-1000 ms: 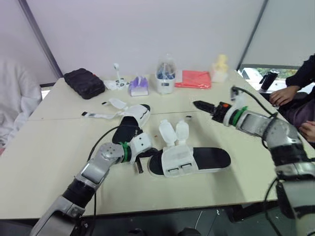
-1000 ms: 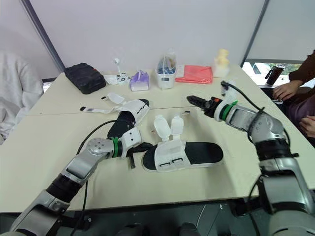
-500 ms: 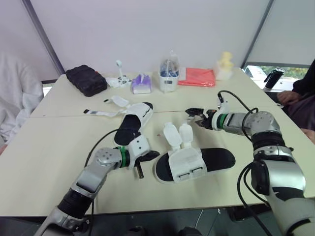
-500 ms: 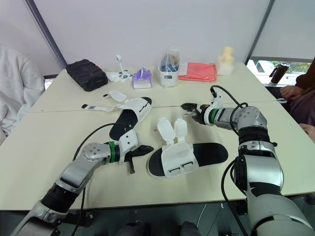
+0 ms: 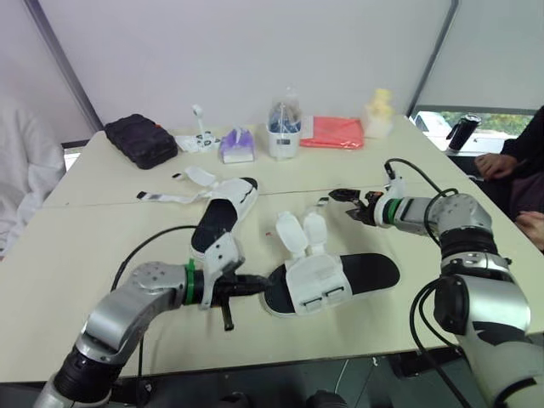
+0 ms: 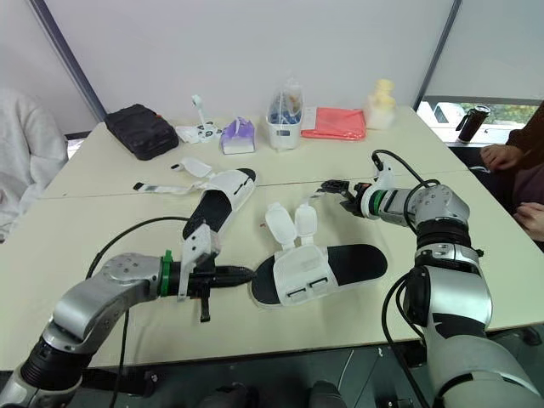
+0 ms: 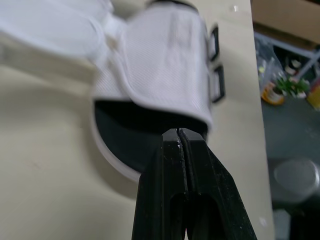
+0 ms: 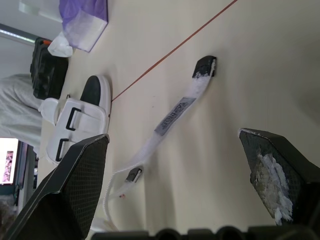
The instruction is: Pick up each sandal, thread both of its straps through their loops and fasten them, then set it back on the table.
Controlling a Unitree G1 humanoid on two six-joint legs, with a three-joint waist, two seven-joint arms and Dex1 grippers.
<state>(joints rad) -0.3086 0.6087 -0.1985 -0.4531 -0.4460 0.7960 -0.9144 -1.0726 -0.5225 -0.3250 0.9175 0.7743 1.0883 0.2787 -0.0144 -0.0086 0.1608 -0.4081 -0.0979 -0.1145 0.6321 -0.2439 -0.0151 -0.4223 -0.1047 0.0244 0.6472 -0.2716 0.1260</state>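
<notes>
Sandal (image 5: 319, 285) by the worktop's (image 5: 68, 255) front edge lies below my left fingers' (image 7: 170, 165) closed tips, not touching; right fingers (image 8: 70, 190) stand apart near a thin strap (image 8: 175, 115).

No lettering, brand, number or sign can be read. The white strap (image 8: 172, 119) lying on the table (image 8: 240, 45) carries a grey tag with dark print, too small to make out.
</notes>
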